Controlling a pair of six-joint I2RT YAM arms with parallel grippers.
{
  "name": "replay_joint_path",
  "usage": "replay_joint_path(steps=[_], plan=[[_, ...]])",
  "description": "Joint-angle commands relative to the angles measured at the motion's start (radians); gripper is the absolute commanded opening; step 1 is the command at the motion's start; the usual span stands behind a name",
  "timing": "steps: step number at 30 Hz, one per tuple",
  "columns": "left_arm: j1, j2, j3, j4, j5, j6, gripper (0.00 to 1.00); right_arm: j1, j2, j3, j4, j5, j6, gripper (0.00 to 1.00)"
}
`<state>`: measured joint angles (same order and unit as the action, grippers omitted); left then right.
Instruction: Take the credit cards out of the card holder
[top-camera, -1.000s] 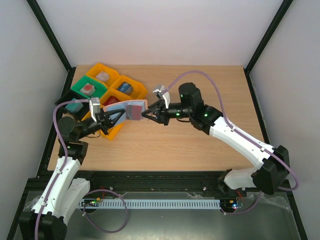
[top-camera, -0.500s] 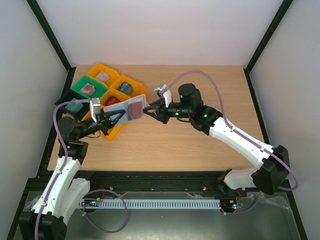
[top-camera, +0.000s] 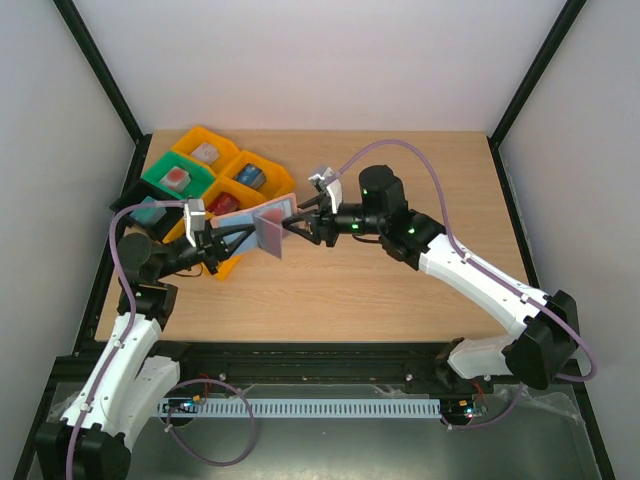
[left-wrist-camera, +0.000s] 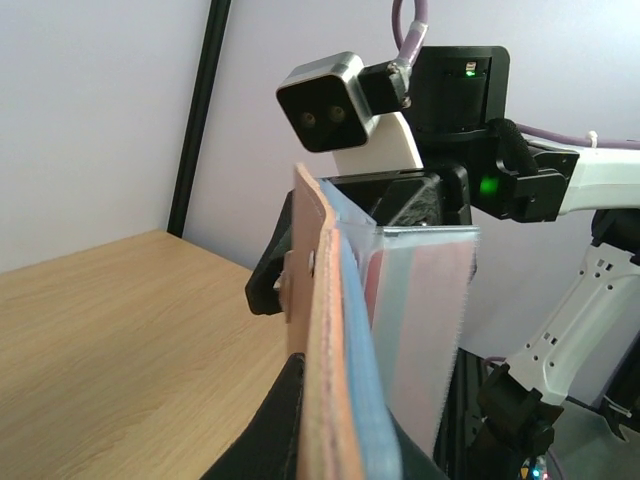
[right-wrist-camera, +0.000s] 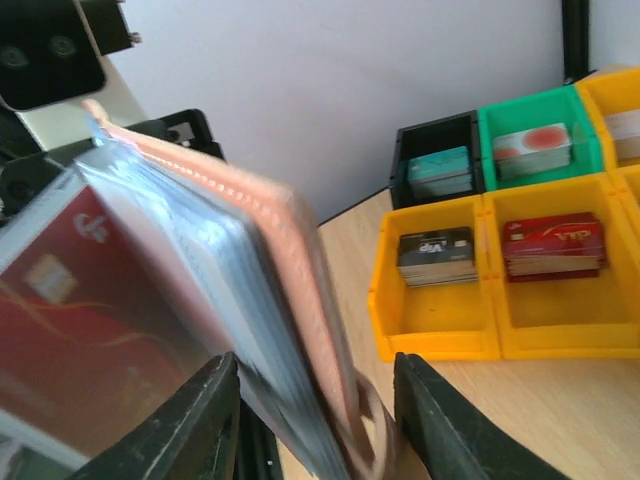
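Here the card holder (top-camera: 255, 215) hangs in the air between the two arms, above the left part of the wooden surface (top-camera: 400, 300) and just in front of the yellow trays (top-camera: 262, 180). The left end effector (top-camera: 238, 232) is clamped on one end of it. In the left wrist view the tan cover stands on edge, with the light blue lining beside it. The right end effector (top-camera: 290, 224) sits at the other end, its fingers (right-wrist-camera: 205, 430) apart and straddling the holder, with a gap showing between the tan cover and one finger. The credit cards (right-wrist-camera: 80, 330) are inside clear sleeves fanned out from the cover, a red one facing the right wrist camera. Green (top-camera: 155, 178) and black (top-camera: 135, 205) trays lie further left.
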<state>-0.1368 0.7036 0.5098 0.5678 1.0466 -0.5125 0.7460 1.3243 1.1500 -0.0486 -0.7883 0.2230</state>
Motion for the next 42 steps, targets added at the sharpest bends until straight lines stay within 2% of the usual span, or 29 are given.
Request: replay_joint_path(steps=[1, 6, 9, 15, 17, 19, 20, 21, 23, 24, 27, 30, 32, 37, 40, 42], plan=[[-0.006, -0.005, 0.02, 0.02, -0.015, -0.008, 0.02, 0.0, 0.011, 0.009, 0.05, -0.088, 0.011, 0.44], [-0.009, 0.009, 0.016, 0.012, -0.067, -0.043, 0.02, 0.009, 0.018, 0.006, 0.042, -0.103, 0.028, 0.48], [-0.014, 0.011, 0.017, 0.005, -0.058, -0.026, 0.02, 0.024, 0.029, 0.006, 0.07, -0.104, 0.053, 0.46], [-0.017, 0.007, 0.016, -0.049, -0.105, -0.007, 0.02, 0.048, 0.074, 0.058, 0.061, -0.115, 0.075, 0.1], [-0.015, 0.005, 0.014, -0.075, -0.131, 0.007, 0.02, 0.048, 0.072, 0.067, 0.053, -0.112, 0.074, 0.03], [-0.015, 0.003, 0.011, -0.106, -0.174, 0.02, 0.02, 0.048, 0.06, 0.069, 0.051, -0.084, 0.082, 0.02], [-0.015, 0.002, 0.011, -0.133, -0.208, 0.03, 0.05, 0.047, 0.056, 0.075, 0.045, -0.06, 0.09, 0.02], [-0.015, 0.001, 0.01, -0.164, -0.259, 0.045, 0.16, 0.047, 0.054, 0.083, 0.027, -0.017, 0.098, 0.02], [-0.01, 0.0, 0.007, -0.231, -0.371, 0.102, 0.5, 0.048, 0.061, 0.123, -0.049, 0.099, 0.105, 0.02], [-0.006, -0.001, 0.005, -0.254, -0.42, 0.14, 0.6, 0.047, 0.072, 0.151, -0.105, 0.175, 0.107, 0.02], [0.006, -0.008, 0.001, -0.294, -0.471, 0.249, 0.76, 0.053, 0.123, 0.256, -0.32, 0.43, 0.119, 0.02], [0.006, -0.014, -0.006, -0.304, -0.468, 0.267, 0.93, 0.081, 0.182, 0.351, -0.516, 0.651, 0.128, 0.02], [0.008, -0.015, -0.02, -0.291, -0.451, 0.257, 0.99, 0.102, 0.225, 0.409, -0.601, 0.731, 0.127, 0.02], [0.009, -0.015, -0.026, -0.285, -0.442, 0.25, 1.0, 0.14, 0.339, 0.572, -0.762, 0.866, 0.133, 0.02], [0.008, -0.014, -0.027, -0.27, -0.395, 0.253, 1.0, 0.16, 0.397, 0.68, -0.838, 0.911, 0.129, 0.02], [0.008, -0.012, -0.031, -0.253, -0.369, 0.241, 0.99, 0.172, 0.426, 0.727, -0.867, 0.868, 0.102, 0.02]])
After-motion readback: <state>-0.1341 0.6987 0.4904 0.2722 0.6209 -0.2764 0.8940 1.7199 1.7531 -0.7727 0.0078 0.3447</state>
